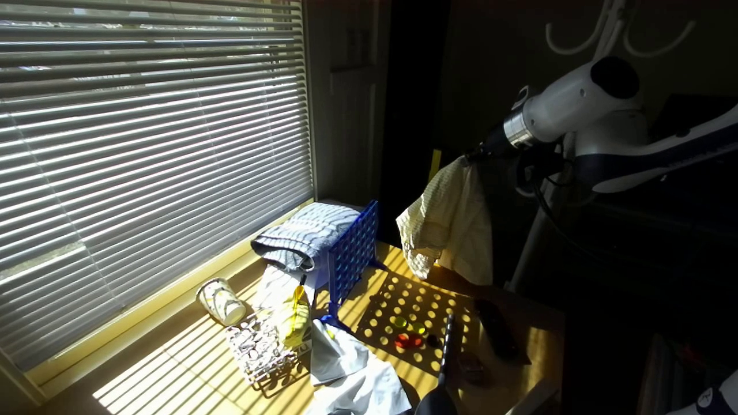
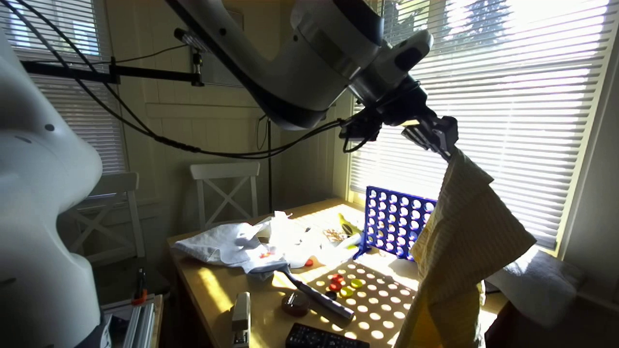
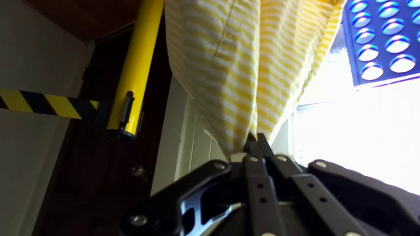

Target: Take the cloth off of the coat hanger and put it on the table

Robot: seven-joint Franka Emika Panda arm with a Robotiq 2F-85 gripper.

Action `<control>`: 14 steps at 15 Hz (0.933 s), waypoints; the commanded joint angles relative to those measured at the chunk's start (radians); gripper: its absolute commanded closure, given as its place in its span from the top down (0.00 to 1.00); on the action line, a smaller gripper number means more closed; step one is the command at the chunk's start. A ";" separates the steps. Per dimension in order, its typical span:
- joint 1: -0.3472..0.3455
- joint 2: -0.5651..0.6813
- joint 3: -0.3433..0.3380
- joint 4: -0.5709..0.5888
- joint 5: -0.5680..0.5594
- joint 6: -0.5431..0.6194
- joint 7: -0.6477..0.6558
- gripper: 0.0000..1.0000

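At right in an exterior view, the pincer (image 2: pixel 448 155) grips the cloth (image 2: pixel 476 232) by its top; it hangs below, long axis near vertical, perhaps over the shadowed edge of the desk (image 2: pixel 266 311).

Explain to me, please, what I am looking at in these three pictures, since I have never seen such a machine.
The machine is a white, jointed robot arm. Two pictures look at it from outside; the close-up is taken from its own wrist. Its black two-fingered gripper pinches a yellow-and-white striped cloth, which hangs down below it. On the wooden table are an upright blue plastic grid with round holes, red and yellow discs, a crumpled white cloth and a black remote control.
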 commanded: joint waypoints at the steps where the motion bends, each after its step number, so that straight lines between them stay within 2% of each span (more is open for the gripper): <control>1: 0.058 0.073 -0.026 0.047 0.115 0.059 -0.112 0.00; 5: 0.120 0.159 -0.061 0.046 0.291 0.145 -0.240 0.00; 7: 0.163 0.198 -0.080 0.030 0.419 0.192 -0.328 0.00; 8: 0.132 0.217 -0.028 0.017 0.516 0.214 -0.395 0.00; 11: 0.156 0.270 0.026 -0.005 0.739 0.241 -0.520 0.00; 14: 0.185 0.300 0.095 0.002 0.959 0.187 -0.629 0.00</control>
